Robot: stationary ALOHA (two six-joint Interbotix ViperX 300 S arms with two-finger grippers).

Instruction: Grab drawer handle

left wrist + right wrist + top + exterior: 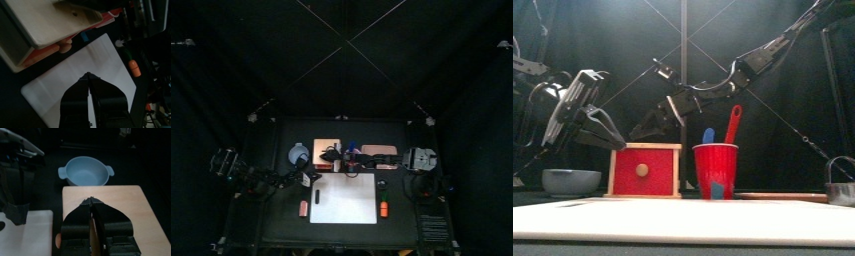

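Now, the left gripper [87, 76] hovers over the flat white sheet [63, 87] in front of the drawer [47, 50], its 2 black tips pressed together in its wrist view. The drawer, a small boxy cabinet with an orange-red face, lies ahead of those tips, its round pale knob [65, 46] poking out toward the sheet. The right gripper [89, 202], also pinched shut on nothing, hangs above the drawer's tan top, aimed at the grey-blue bowl [85, 172] beside the drawer. I'd judge the left arm better placed: it faces the knob.
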